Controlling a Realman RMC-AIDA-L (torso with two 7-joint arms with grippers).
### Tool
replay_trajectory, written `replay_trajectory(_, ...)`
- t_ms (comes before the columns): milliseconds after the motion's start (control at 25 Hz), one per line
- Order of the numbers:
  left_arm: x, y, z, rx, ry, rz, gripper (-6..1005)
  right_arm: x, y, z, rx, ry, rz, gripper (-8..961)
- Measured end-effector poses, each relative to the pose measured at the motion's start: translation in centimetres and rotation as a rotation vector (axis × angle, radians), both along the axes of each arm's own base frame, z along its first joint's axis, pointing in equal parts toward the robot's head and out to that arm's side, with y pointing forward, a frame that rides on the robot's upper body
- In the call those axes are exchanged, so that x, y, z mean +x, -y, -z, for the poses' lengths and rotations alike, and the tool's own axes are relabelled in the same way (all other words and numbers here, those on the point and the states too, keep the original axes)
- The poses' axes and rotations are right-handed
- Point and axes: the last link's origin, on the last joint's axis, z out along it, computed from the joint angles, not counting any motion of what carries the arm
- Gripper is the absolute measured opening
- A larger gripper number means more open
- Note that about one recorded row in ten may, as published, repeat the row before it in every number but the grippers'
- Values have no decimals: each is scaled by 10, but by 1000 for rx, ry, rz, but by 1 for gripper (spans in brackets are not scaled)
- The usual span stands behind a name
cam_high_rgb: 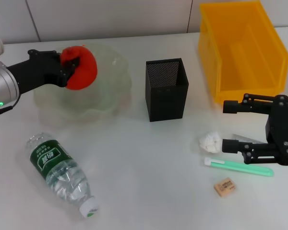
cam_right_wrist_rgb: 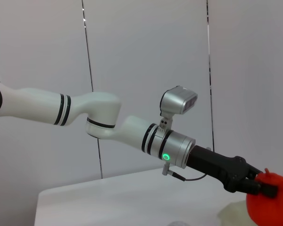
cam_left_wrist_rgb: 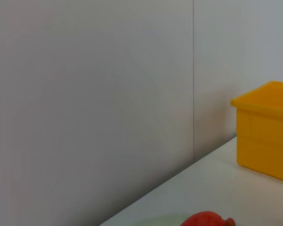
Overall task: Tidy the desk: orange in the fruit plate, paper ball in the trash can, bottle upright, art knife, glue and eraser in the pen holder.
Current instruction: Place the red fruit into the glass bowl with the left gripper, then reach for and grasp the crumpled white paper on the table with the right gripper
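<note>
Orange (cam_high_rgb: 82,68): round, matte red-orange, gripped in left tool (cam_high_rgb: 71,66), black fingers clamped on its near side; held over fruit plate (cam_high_rgb: 105,91), slightly above the bowl's hollow. Small knob on fruit visible in left wrist view (cam_left_wrist_rgb: 208,220).

Fruit plate: translucent pale-green glass, wavy scalloped rim, sitting on white smooth counter (cam_high_rgb: 149,167) at rear left.

Pen holder (cam_high_rgb: 166,89): tall square cup, black metal mesh, upright, just right of the plate, apart from it.

Trash can (cam_high_rgb: 242,48): bright yellow rigid plastic, rectangular, open-topped, at rear right.

Bottle (cam_high_rgb: 63,173): clear ribbed plastic, green label, white cap, lying on its side at front left, cap toward the front edge.

Paper ball (cam_high_rgb: 210,141): small white crumpled lump, right of centre, near the lower finger of right tool (cam_high_rgb: 224,125).

Right tool: black, fingers spread wide, one above the other in head view, holding nothing, hovering well above front right of counter.

Slim pale-green stick with white end (cam_high_rgb: 237,166) lying flat just below that tool in head view.

Eraser (cam_high_rgb: 225,187): tan rectangular block, faint print, flat on counter, nearer front than the stick.
</note>
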Motion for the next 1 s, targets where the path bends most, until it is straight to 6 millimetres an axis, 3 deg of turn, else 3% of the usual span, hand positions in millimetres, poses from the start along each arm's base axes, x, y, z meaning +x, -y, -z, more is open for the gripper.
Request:
replay_trajectory(240,-2,3,4,-7,-14,4,147,1,2,1,-7,-4,3,761)
replay_trajectory(600,0,1,5,-6,-15,8,566,3,5,1,-13,-4,9,761)
replay_trajectory(800,2,2,4,-5,4,12,676,7,5,-3,3,-2,32,761)
replay_trajectory(1000,22,17,-9,-49,133,117,758,14,-5,-13,-17,54,161,761)
